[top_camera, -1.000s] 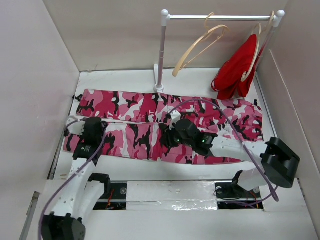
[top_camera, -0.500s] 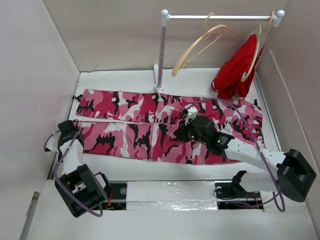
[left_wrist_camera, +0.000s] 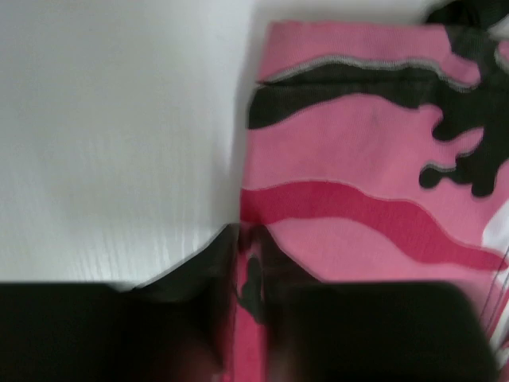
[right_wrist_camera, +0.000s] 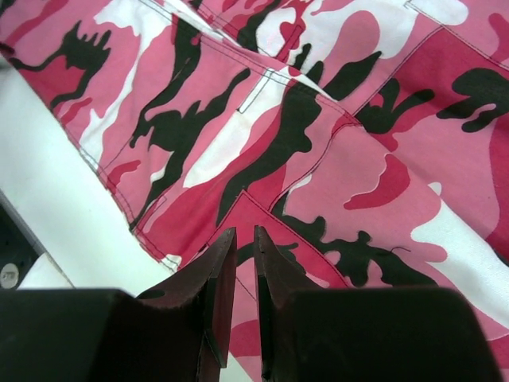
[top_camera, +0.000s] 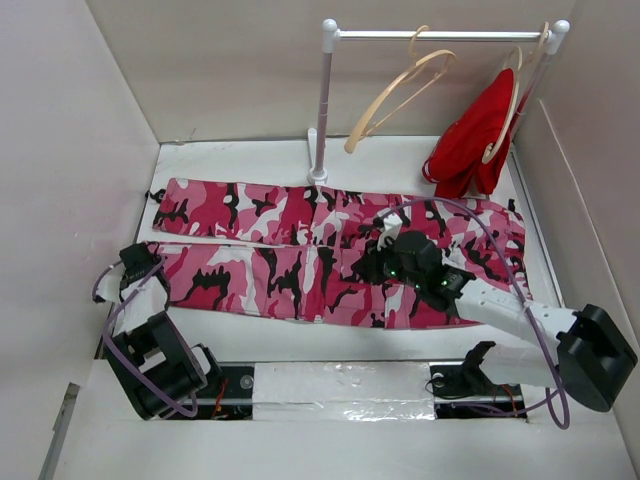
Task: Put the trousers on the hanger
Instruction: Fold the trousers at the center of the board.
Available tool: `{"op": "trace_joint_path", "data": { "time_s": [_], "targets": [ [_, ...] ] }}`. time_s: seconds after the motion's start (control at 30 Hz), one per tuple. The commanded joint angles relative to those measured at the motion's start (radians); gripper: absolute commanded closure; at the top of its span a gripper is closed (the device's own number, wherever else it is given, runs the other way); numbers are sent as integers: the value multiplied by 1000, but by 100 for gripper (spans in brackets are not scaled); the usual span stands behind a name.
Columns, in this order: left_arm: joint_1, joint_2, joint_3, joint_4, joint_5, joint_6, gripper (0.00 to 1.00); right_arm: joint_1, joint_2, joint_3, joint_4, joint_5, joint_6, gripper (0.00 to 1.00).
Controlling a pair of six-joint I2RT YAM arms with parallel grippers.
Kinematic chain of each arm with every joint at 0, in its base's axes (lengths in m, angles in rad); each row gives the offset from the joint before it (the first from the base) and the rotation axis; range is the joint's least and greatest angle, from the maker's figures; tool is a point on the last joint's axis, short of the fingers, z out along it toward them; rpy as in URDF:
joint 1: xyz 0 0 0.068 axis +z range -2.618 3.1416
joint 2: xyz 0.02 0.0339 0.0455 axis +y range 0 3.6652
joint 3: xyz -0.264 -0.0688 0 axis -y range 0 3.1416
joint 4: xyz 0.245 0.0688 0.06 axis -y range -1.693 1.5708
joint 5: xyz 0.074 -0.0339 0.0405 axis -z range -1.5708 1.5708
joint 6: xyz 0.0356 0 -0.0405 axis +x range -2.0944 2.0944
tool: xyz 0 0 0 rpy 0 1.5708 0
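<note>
One near-left hem of the trousers (top_camera: 290,245) is pinched by the left gripper (left_wrist_camera: 241,255); the right gripper (right_wrist_camera: 237,236) is almost closed over the cloth.

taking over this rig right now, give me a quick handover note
Left gripper: at the hem of the near leg; the view is blurred, so I cannot tell if it grips.
Right gripper: jaws almost shut, tips well above the trousers close to their near edge, nothing visibly pinched.
Trousers: flat on the table, legs side by side.
Hanger: empty, on the rail at the back.
Done: trousers not hung yet.
Left: bring hanger and trousers together, drape them over it.
</note>
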Motion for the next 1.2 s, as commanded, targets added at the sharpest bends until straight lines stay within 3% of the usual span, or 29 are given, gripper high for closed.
{"op": "trace_joint_path", "data": {
  "time_s": [0.0, 0.13, 0.37, 0.47, 0.57, 0.63, 0.7, 0.8, 1.0, 1.1, 1.17],
  "targets": [
    [6, -27, -28, 118, 79, 55, 100, -21, -43, -23, 66, -3, 2, 79],
    [-40, -162, -17, 138, 123, 81, 100, -80, -49, -44, 75, 20, 21, 81],
    [-49, -574, 55, 113, 259, 149, 100, -227, -121, -123, 72, 43, 90, 82],
    [-49, -642, 87, 86, 380, 169, 100, -299, -242, -172, -41, 116, 149, 79],
    [-49, -726, 38, 141, 532, 160, 100, -375, -410, -230, -158, 225, 245, 60],
    [-49, -769, 2, 185, 587, 137, 100, -425, -483, -271, -255, 280, 322, 61],
    [-49, -815, 0, 190, 641, 134, 100, -513, -567, -282, -337, 325, 383, 68],
    [-49, -837, 21, 210, 722, 145, 100, -612, -624, -281, -414, 290, 443, 69],
    [-49, -797, 48, 310, 894, 203, 100, -955, -502, -245, -419, 285, 436, 69],
    [-49, -768, 51, 308, 940, 261, 100, -1158, -310, -233, -334, 198, 382, 71],
    [-49, -780, 46, 299, 948, 296, 100, -1253, -172, -160, -365, 91, 344, 74]
  ]
}}
